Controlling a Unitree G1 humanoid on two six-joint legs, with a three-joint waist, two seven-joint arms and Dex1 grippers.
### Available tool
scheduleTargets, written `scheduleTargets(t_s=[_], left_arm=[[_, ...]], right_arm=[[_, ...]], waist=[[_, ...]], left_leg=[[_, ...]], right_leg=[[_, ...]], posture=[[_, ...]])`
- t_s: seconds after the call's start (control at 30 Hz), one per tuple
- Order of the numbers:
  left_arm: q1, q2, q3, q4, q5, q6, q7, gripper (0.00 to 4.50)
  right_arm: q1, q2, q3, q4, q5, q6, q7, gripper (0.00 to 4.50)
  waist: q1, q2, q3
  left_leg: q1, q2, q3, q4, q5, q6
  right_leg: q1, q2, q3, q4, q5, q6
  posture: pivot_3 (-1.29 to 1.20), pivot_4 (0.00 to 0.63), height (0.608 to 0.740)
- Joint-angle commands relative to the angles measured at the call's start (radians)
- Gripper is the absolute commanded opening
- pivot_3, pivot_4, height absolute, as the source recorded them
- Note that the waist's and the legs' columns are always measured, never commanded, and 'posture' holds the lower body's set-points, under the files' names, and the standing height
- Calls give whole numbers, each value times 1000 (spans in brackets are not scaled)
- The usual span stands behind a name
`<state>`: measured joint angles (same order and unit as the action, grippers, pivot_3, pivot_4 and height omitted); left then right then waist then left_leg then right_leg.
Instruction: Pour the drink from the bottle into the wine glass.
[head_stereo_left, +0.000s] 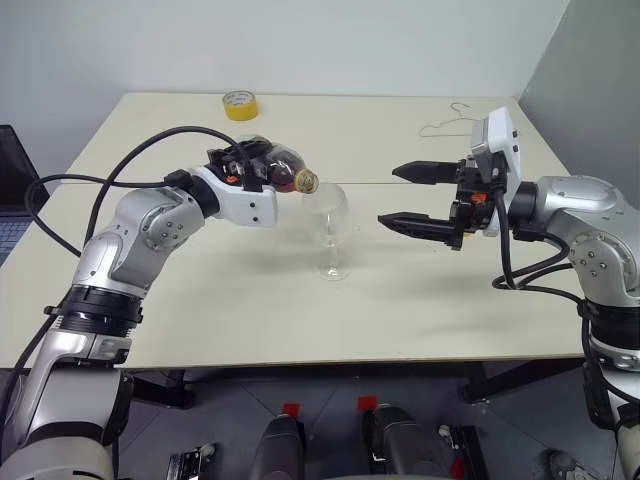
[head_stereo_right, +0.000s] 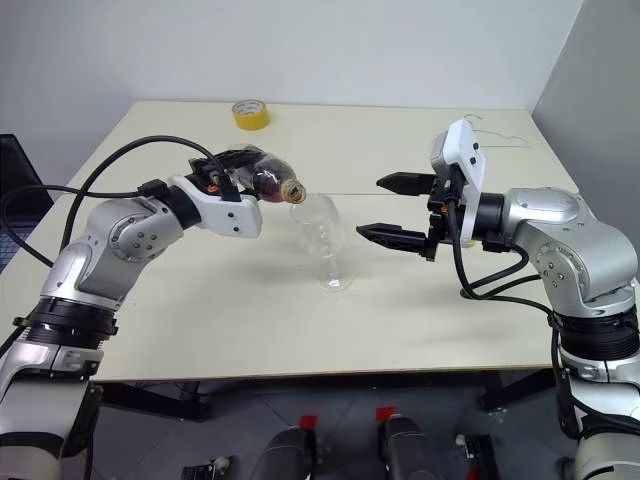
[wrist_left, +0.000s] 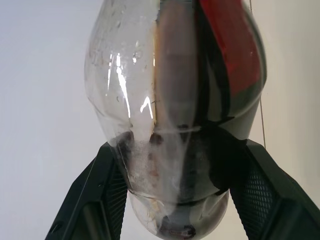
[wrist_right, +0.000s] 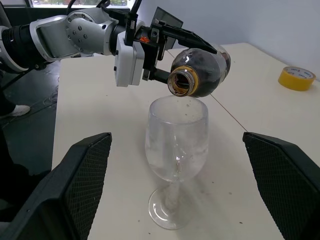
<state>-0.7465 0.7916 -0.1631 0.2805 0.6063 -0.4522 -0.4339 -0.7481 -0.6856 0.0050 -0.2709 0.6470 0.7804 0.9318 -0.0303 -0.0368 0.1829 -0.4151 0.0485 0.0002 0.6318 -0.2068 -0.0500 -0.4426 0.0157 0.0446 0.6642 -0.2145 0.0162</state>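
Cream table (head_stereo_left: 420, 310) (two joined tops), pale grey wall (head_stereo_left: 300, 40)

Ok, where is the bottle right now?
In the head views, the bottle is left of centre, lying tipped in the left claw, its open mouth just above the wine glass rim.

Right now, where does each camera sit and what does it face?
Head eyes: above, facing forward and down at the table; both arms show.
Left wrist: behind the left claw, facing the bottle it grips.
Right wrist: behind the open right claw, facing the wine glass and the bottle's uncapped mouth.
Shared: the bottle, the wine glass, the yellow tape roll.
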Motion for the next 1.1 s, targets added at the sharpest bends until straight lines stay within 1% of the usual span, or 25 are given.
scheduleTargets(t_s=[0.03, 0.67, 1.1], left_arm=[[-45, 23, 14, -17, 13, -21, 50, 2819], [-73, 32, 15, 10, 54, -63, 129, 2819], [-90, 35, 12, 33, 68, -85, 147, 2819]], right_arm=[[-11, -4, -14, -32, -2, -15, -7, 4500], [-2, -2, -12, -25, -6, -32, -6, 4500], [-1, 0, -12, -24, -6, -35, -6, 4500]], waist=[[0, 0, 0], [0, 0, 0], [0, 0, 0]], left_leg=[[0, 0, 0, 0, 0, 0], [0, 0, 0, 1, 0, 0], [0, 0, 0, 1, 0, 0]], right_leg=[[0, 0, 0, 0, 0, 0], [0, 0, 0, 0, 0, 0], [0, 0, 0, 1, 0, 1]], posture=[[0, 150, 740], [0, 150, 740], [0, 150, 740]])
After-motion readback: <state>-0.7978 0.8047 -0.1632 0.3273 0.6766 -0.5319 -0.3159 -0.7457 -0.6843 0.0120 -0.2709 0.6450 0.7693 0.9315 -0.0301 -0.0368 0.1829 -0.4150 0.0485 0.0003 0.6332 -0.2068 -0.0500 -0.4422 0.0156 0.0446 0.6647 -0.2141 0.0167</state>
